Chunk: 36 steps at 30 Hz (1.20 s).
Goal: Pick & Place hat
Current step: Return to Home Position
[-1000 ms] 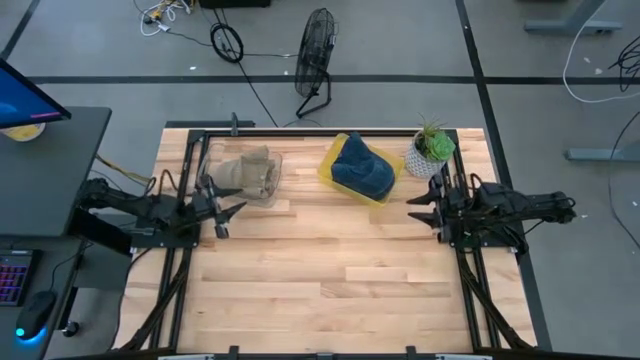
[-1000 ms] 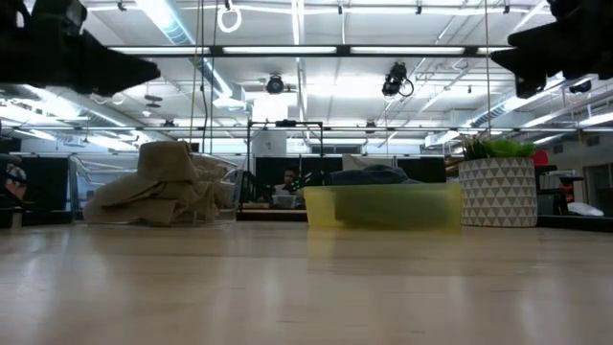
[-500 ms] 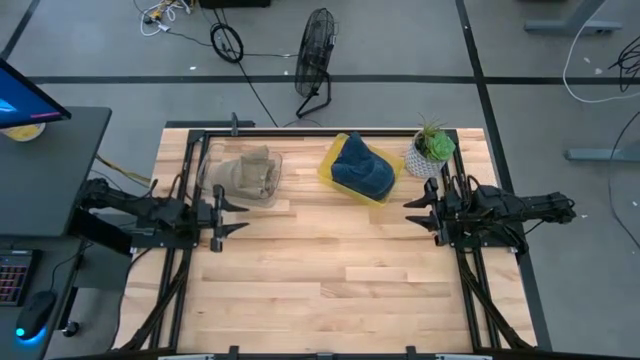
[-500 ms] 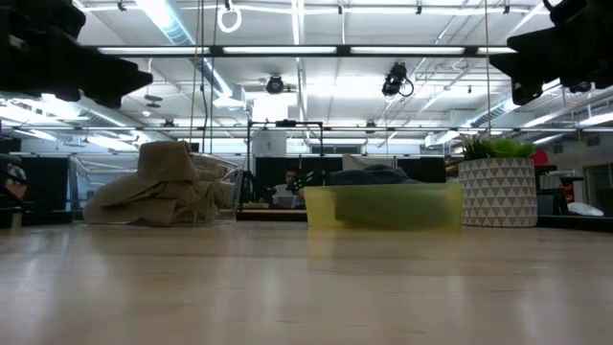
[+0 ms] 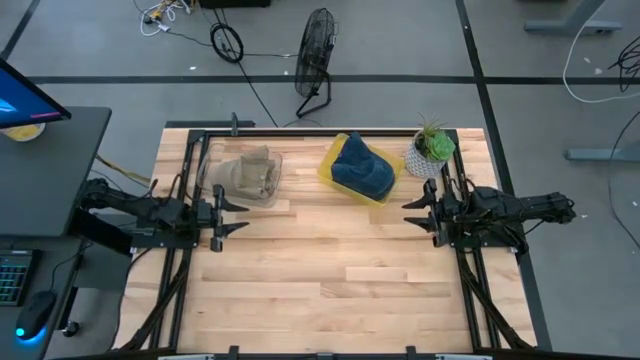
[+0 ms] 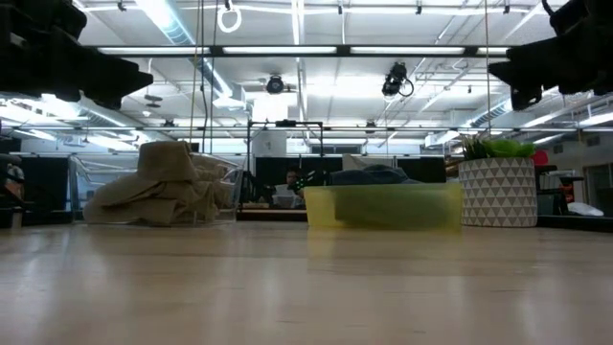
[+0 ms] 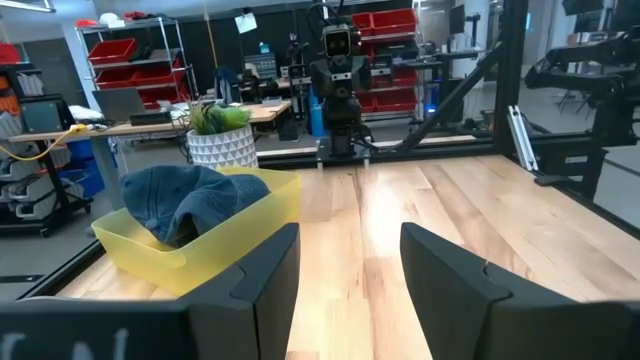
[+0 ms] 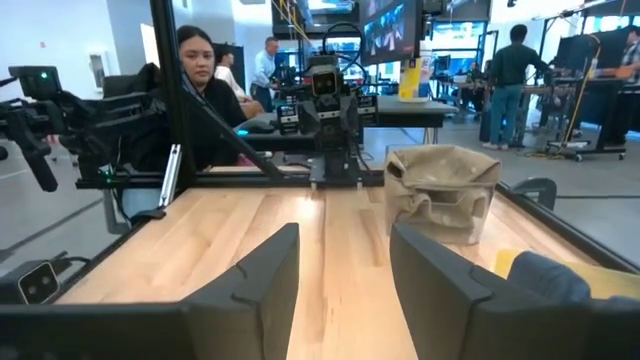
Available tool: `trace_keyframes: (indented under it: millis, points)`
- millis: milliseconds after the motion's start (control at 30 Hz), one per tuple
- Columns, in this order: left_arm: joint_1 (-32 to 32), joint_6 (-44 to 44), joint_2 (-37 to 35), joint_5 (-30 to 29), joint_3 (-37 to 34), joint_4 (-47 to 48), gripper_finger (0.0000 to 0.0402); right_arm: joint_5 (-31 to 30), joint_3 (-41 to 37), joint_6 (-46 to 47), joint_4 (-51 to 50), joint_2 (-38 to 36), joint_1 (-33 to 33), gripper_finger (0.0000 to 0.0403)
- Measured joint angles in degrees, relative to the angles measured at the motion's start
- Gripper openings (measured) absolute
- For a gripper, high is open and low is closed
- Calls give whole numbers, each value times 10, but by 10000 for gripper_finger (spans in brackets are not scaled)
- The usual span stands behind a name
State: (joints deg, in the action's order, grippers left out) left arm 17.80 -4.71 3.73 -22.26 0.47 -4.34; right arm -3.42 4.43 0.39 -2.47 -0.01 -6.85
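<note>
No word, number or brand mark can be read in any view. Pale marks sit on the body of the left gripper (image 7: 347, 238) at the lower left of the left wrist view — too blurred to make out. The monitor (image 5: 25, 95) at the upper left of the high view glows blue, its content illegible.

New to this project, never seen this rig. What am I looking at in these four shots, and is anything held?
Two dark robot arms sit at a wooden table: left arm, right arm. One camera looks straight down, one sits at table height, and one rides each wrist, looking past its own jaws. Both pairs of jaws stand open and hold nothing. Near the table's top edge in the overhead picture: a brown cap in a transparent bin, a blue cap in a yellow bin, and a potted plant.
</note>
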Motion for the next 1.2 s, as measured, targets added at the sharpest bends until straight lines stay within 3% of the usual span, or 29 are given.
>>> trace_keyframes:
  millis: [300, 1200]
  points:
    - [0, 0, 0, 0, 0, 0, 178, 1, -35, -5, 60, 1, 0, 162]
    - [0, 1, 0, -1, -1, -1, 178, 5, -35, 9, 34, 3, 0, 162]
